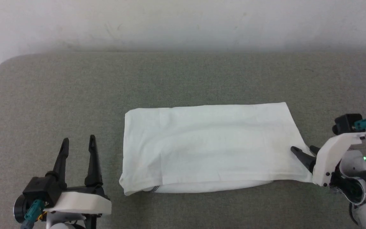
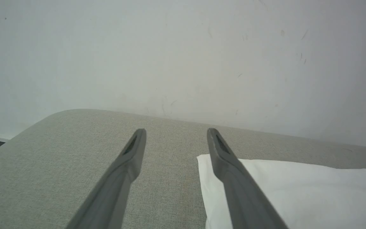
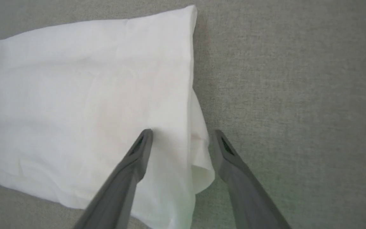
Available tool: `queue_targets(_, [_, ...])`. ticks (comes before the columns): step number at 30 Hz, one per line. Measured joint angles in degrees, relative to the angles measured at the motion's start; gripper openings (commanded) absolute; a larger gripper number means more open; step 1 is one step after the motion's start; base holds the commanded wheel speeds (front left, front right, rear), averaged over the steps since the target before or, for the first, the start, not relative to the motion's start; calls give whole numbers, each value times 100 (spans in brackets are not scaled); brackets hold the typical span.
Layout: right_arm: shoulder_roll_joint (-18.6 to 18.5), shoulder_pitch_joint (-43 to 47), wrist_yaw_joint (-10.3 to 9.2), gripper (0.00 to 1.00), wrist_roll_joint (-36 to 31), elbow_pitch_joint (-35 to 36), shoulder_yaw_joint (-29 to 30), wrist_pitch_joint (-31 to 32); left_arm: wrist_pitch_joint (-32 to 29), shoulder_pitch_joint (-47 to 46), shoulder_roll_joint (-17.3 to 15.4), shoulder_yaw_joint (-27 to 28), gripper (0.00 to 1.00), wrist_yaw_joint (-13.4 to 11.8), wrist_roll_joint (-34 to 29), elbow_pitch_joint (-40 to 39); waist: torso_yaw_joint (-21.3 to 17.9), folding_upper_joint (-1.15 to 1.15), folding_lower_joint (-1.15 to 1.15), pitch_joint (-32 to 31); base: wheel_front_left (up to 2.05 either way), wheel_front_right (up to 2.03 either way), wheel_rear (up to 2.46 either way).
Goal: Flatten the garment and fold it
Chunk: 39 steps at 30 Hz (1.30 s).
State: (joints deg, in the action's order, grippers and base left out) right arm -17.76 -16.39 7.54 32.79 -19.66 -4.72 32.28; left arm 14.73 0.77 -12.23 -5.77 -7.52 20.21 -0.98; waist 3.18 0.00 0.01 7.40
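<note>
Garment [image 1: 208, 146] lies folded, under-layers mostly hidden, grey stitching [image 1: 153, 188] barely peeking out.

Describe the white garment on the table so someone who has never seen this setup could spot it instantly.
Start at the wide grey table. Near its middle lies the garment, folded into a long flat rectangle between the left gripper and the right gripper. Unlike the dark-fingered grippers, it is soft white cloth, with a bit of dark stitching peeking from its front edge.

The garment [image 1: 208, 146] is thin white fabric, folded into a flat oblong. It lies near the middle of the grey table [image 1: 59, 95], long sides parallel to the table's far edge.
</note>
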Motion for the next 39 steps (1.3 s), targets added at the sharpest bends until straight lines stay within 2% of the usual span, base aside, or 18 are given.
queue_targets(5, [-41, -592, 0, 100, 76, -881, -405, 360, 0, -4, 141, 100, 100, 102, -308, -90, 82, 0, 0, 176, 0, 0, 0])
queue_targets(10, [-113, -968, -2, 100, 508, -1360, -659, 1023, 0, -3, 232, 157, 100, 201, -421, -53, 172, 0, 0, 218, 0, 0, 0])
queue_targets(11, [-123, -1011, -2, 83, 608, -1396, -704, 1147, 0, -2, 243, 157, 100, 202, -441, -14, 178, 0, 0, 209, 0, 0, 0])
queue_targets(12, [-141, -1040, -2, 36, 687, -1407, -769, 1274, 0, 0, 260, 163, 100, 203, -465, 7, 181, 0, 0, 194, 0, 0, 0])
queue_targets(13, [-148, -1045, -3, 0, 772, -1407, -825, 1366, 0, 3, 277, 168, 100, 224, -469, 20, 180, 0, 0, 173, 0, 0, 0])
queue_targets(16, [-174, -981, -1, 0, 943, -1314, -1001, 1425, 0, 36, 283, 165, 100, 242, -532, 65, 161, 0, 0, 95, 0, 0, 0])
queue_targets(20, [-318, -701, 1, 0, 980, -1013, -1099, 999, 0, 152, 279, 168, 100, 242, -563, 160, 123, 0, 0, -33, 0, 0, 0])
queue_targets(25, [-764, -253, 7, 0, 884, -743, -971, 493, -10, 291, 266, 169, 100, 242, -559, 230, 64, 0, 0, -239, 0, 0, 0])
queue_targets(31, [-1323, 143, 5, 0, 549, -753, -580, 119, -71, 405, 244, 153, 100, 242, -552, 230, 6, 0, -1, -468, 0, 0, 0])
queue_targets(35, [-1340, 234, 5, 0, 506, -556, -495, 75, -119, 446, 207, 148, 100, 241, -543, 215, -20, 0, -1, -574, 0, 0, 0])
queue_targets(39, [-1251, 208, 0, 0, 543, 31, -617, 102, -155, 510, 197, 135, 100, 240, -505, 189, -49, 0, -2, -633, 0, 0, 0])
